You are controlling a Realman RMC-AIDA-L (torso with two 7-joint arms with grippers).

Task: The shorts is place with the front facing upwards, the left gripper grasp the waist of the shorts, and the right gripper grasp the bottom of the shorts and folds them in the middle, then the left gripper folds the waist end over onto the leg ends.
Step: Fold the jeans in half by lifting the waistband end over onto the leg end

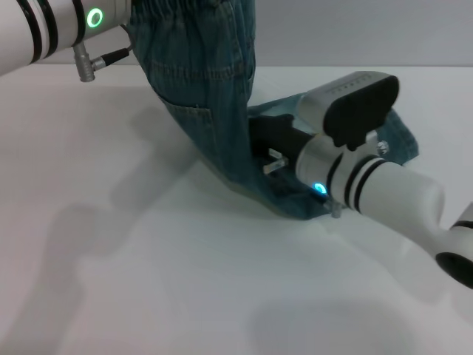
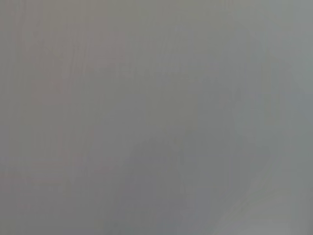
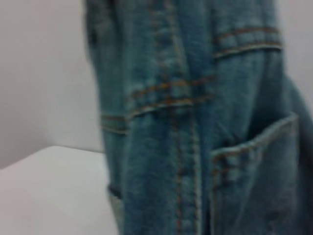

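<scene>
While the green-lit left arm reaches in from the upper left of the head view, the left gripper (image 1: 131, 33) is at the gathered waist of the shorts (image 1: 194, 10), held high above the white table (image 1: 148, 281); its prongs are clamped on the denim. From there the shorts (image 1: 203, 96) hang in a folded drape, a back pocket seam showing, down to the table. Further right, the right gripper (image 1: 270, 159) lies low against the bottom of the shorts (image 1: 295, 207), which rests on the table; its prongs are buried in the cloth, so their state cannot be told. The right wrist view shows hanging denim with orange stitching close up.
</scene>
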